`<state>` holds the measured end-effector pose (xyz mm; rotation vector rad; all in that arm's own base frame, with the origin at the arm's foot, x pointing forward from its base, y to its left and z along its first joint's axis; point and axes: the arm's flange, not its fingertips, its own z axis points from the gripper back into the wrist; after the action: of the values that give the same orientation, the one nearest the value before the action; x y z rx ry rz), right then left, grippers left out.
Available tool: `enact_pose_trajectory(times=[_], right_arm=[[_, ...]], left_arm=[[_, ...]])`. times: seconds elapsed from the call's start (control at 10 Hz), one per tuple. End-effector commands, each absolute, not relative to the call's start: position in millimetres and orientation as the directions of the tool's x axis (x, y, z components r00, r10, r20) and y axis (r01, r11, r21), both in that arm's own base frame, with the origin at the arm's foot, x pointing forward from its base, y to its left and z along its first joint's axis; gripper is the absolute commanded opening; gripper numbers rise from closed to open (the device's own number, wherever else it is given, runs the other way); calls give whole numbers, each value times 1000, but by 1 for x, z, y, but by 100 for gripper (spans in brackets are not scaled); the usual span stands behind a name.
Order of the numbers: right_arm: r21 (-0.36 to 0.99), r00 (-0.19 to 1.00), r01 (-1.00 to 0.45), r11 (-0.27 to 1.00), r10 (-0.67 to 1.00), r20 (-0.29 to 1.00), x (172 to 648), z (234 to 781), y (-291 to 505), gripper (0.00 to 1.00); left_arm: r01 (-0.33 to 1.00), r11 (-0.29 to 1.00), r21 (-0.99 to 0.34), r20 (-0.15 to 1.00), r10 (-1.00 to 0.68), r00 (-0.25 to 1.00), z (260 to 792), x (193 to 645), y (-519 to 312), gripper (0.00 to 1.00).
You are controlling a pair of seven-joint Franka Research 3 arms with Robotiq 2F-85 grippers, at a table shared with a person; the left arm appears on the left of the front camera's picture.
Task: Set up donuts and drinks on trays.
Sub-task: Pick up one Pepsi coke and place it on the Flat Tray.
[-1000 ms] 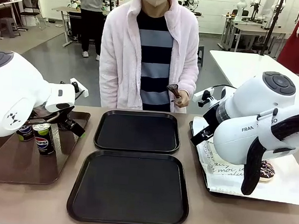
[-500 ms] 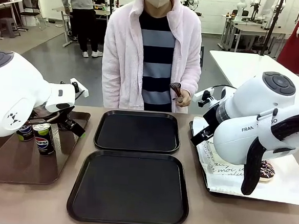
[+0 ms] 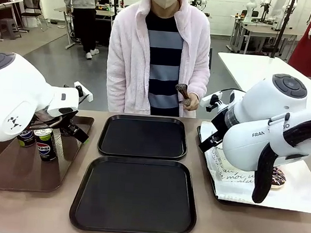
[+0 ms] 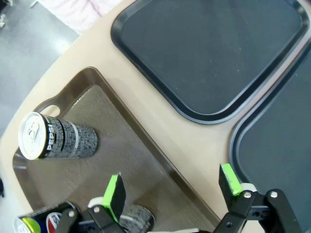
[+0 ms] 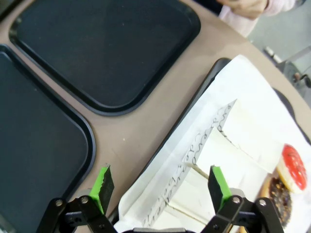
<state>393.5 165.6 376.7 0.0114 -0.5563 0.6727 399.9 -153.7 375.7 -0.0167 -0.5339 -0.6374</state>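
Beside 2 black trays (image 3: 142,137), left gripper (image 4: 171,183) and right gripper (image 5: 159,181) are hovering.
Both are gaping wide, gripping nothing.

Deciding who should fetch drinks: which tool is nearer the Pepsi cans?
Left. The left tool hovers open over the brown tray's edge, right beside the cans. The right tool is across the table, over the paper-lined tray.

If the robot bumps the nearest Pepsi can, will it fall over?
Probably: the can stands upright, tall and slim, so a high nudge likely tips it. Once down, its round body would probably roll.
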Motion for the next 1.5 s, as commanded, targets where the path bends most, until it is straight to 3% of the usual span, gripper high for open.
enact_pose_trajectory(times=[0.0,0.2,0.4,0.5,0.6,0.8,0.9,1.0,1.1,1.2,1.4], right_arm=[[-177,678,-610,772,624,388,349,411,158,100],[-196,709,-618,761,648,280,298,446,139,100],[-140,714,-663,735,678,178,255,447,129,100],[-137,675,-705,696,718,171,234,443,127,100],[-163,724,-633,757,653,223,310,465,144,100],[-163,724,-633,757,653,223,310,465,144,100],[-157,715,-653,741,672,192,288,479,143,100],[265,809,-575,774,487,330,304,483,106,100],[553,893,-435,711,263,366,317,494,63,100],[717,933,-350,603,157,323,324,498,24,100],[899,967,-229,373,-14,253,324,486,-52,100]], left_arm=[[656,734,176,417,-659,626,422,346,-155,100],[682,725,94,358,-664,657,465,299,-144,100],[692,722,15,260,-671,694,470,273,-131,100],[665,746,18,266,-645,717,462,256,-131,100],[684,727,66,294,-669,683,481,304,-156,100],[684,727,66,294,-669,683,481,304,-156,100],[682,730,44,269,-666,695,491,289,-150,100],[532,818,-222,402,-420,814,495,301,-120,100],[408,798,-443,467,-183,865,505,315,-90,100],[322,714,-621,445,-16,895,508,317,-64,100],[171,520,-837,288,153,945,506,320,-10,100]])
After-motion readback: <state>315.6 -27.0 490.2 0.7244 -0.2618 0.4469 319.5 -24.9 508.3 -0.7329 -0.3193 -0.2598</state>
